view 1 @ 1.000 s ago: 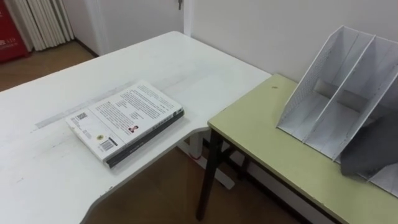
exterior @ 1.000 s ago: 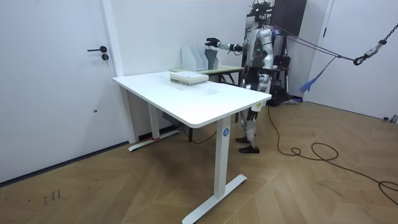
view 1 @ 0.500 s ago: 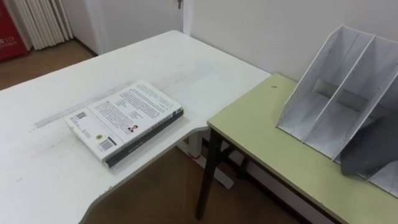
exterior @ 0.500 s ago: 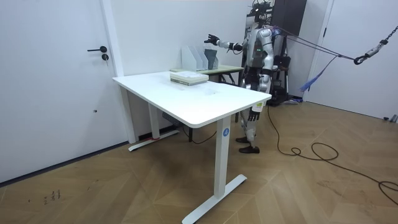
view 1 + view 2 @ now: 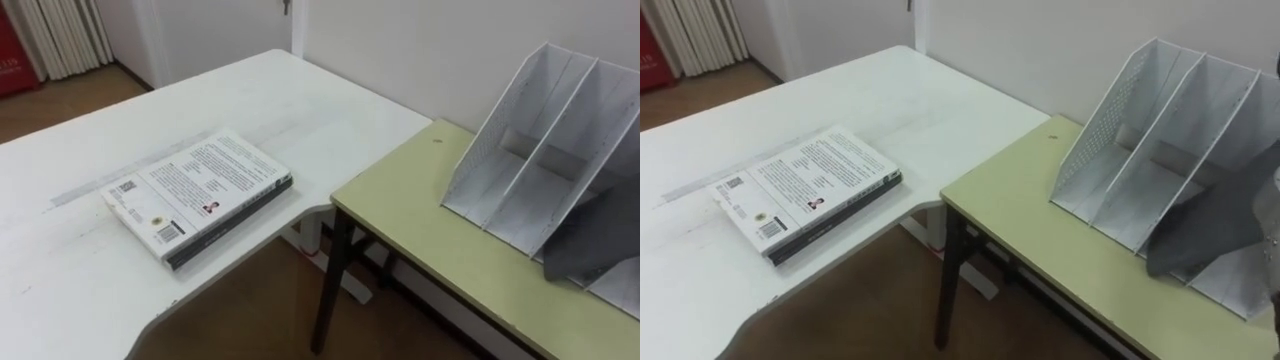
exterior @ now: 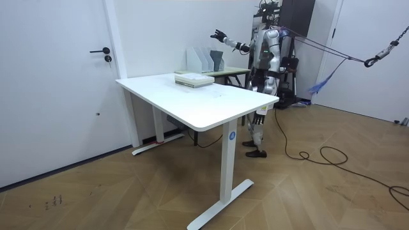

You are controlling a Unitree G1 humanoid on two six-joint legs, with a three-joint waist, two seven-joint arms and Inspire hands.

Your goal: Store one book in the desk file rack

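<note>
Hovering above the file rack (image 5: 497,135), the right robot hand (image 6: 218,34) is spread and empty; the book (image 5: 198,192) lies flat near the edge of the white bench (image 5: 300,110), easy to reach.

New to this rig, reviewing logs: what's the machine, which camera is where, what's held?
A two-legged humanoid robot with two five-fingered hands. Both eye views come from its head camera, looking down; the room view from a camera across the room. A white-covered book lies on the white desk. The green table beside it carries a white file rack with a dark grey flat item, perhaps a book, in one slot. The right hand is raised, fingers spread, holding nothing; the left hand hangs low.
</note>
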